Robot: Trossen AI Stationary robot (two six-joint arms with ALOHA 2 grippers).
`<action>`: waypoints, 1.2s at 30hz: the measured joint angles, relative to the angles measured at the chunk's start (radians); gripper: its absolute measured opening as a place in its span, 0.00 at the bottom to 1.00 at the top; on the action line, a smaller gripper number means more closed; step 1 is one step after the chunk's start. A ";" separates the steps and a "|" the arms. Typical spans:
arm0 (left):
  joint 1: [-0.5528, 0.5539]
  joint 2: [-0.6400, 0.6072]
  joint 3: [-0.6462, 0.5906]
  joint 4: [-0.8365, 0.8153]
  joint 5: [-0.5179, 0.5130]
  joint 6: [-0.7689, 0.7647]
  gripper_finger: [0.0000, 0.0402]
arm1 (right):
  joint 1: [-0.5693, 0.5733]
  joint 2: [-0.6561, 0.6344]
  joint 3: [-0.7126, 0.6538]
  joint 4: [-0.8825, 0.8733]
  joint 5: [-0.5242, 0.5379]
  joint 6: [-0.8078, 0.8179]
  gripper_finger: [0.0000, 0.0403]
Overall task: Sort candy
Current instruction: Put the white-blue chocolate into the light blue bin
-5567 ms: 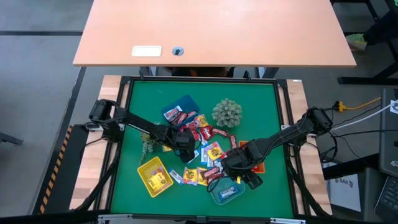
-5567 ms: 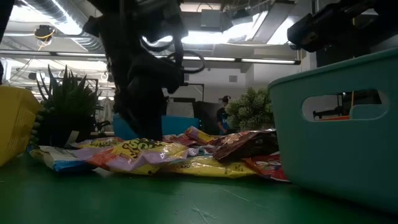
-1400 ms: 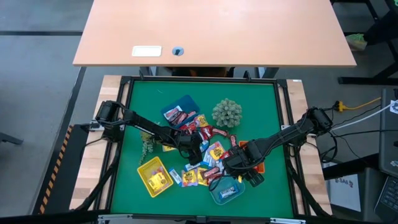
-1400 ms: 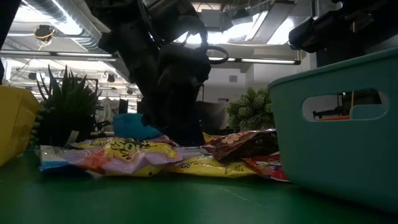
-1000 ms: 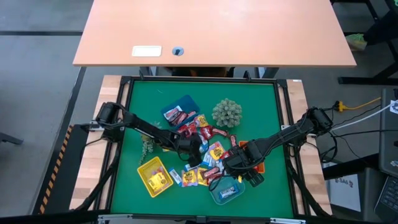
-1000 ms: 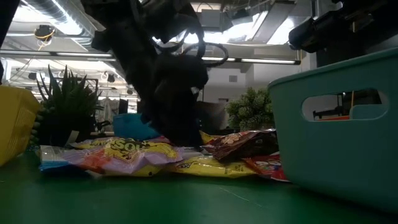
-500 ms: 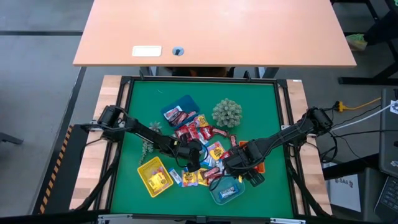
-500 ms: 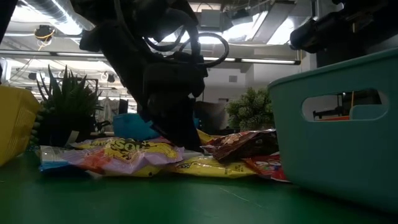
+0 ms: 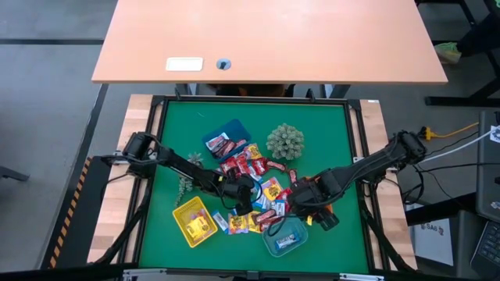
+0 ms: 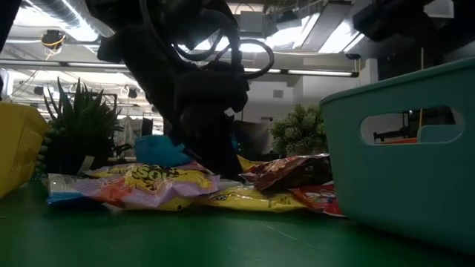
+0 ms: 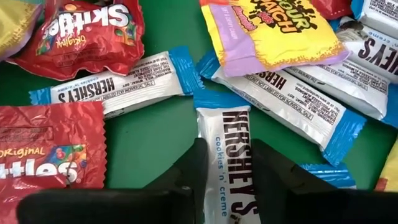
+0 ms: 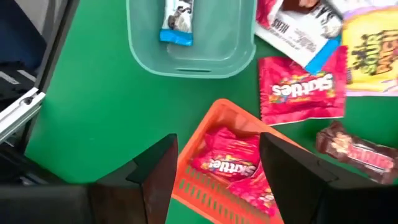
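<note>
The candy (image 9: 262, 183) lies in a loose pile mid-table: red, yellow, brown and blue-and-white wrappers. My left gripper (image 11: 230, 180) is down in the pile's near side (image 9: 244, 199), shut on a blue-and-white bar (image 11: 233, 143) that lies flat on the green mat. My right gripper (image 12: 217, 168) hangs open and holds nothing, above the orange tray (image 12: 214, 134), which holds red packets. It also shows in the high view (image 9: 312, 204). The teal tray (image 9: 283, 240) holds one blue-and-white bar (image 12: 176, 18). My left gripper pinches the blue-and-white bar by its two long sides (image 11: 214, 168), toward one end, between its two fingers (image 11: 198, 165). The fingers slant down from above and from the table's left, straddling the bar's width. The bar lies flat on the mat.
A yellow tray (image 9: 194, 221) stands near left and a blue tray (image 9: 223, 139) far left of the pile. Spiky green plants stand behind the pile (image 9: 285, 142) and at its left (image 9: 186, 179). Other wrapped bars (image 11: 118, 87) lie close around the gripped one.
My right gripper has risen above the orange tray, still open. The candy pile has kept its place.
</note>
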 joint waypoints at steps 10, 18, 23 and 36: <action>0.000 -0.115 -0.002 0.000 0.075 -0.038 0.20 | 0.000 -0.079 0.000 -0.002 0.079 0.000 0.56; -0.003 -0.135 0.000 0.074 0.151 -0.079 0.21 | 0.000 -0.102 0.000 -0.001 0.104 0.000 0.56; -0.003 -0.135 0.000 0.075 0.147 -0.078 0.21 | 0.000 -0.102 0.000 0.001 0.104 0.000 0.56; -0.035 -0.115 0.000 0.082 0.171 0.028 0.41 | 0.000 -0.102 0.000 0.003 0.104 0.000 0.56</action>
